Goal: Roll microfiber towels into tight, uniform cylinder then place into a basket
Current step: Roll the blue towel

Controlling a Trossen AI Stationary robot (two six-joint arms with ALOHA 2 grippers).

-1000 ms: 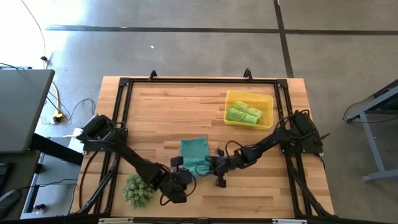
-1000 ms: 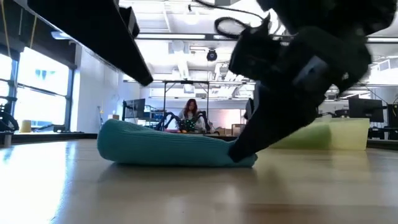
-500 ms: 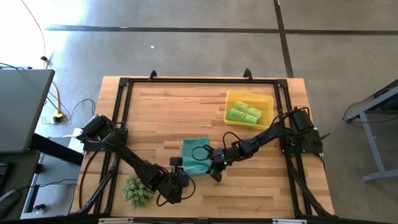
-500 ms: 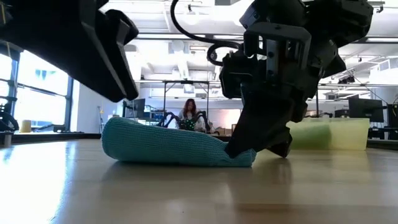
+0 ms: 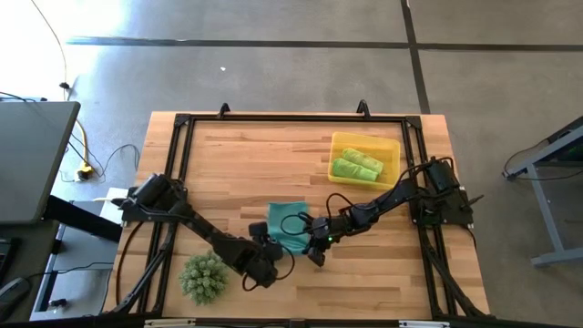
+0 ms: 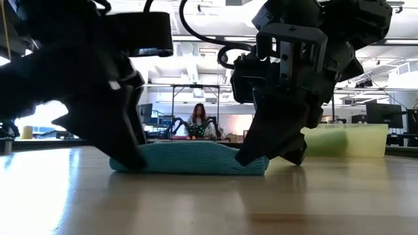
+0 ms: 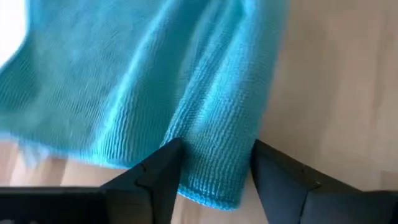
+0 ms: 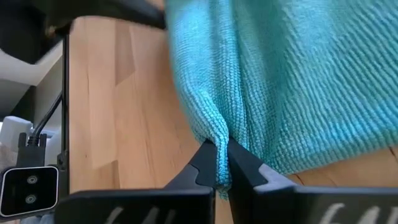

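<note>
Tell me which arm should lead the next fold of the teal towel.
Right, probably. The right pincer is already shut on the teal towel at its edge, pinching a ridge of cloth. The left pincer is open, its fingers only straddling the near hem without gripping it.

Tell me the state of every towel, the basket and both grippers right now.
Teal towel: unrolled on the table, front edge bunched.
Two green towels: rolled, lying in the basket.
Basket: upright on the table, holding both green rolls.
Right gripper: shut, pinching a fold of the teal towel's edge.
Left gripper: open, fingers straddling the teal towel's edge, not yet closed.
</note>
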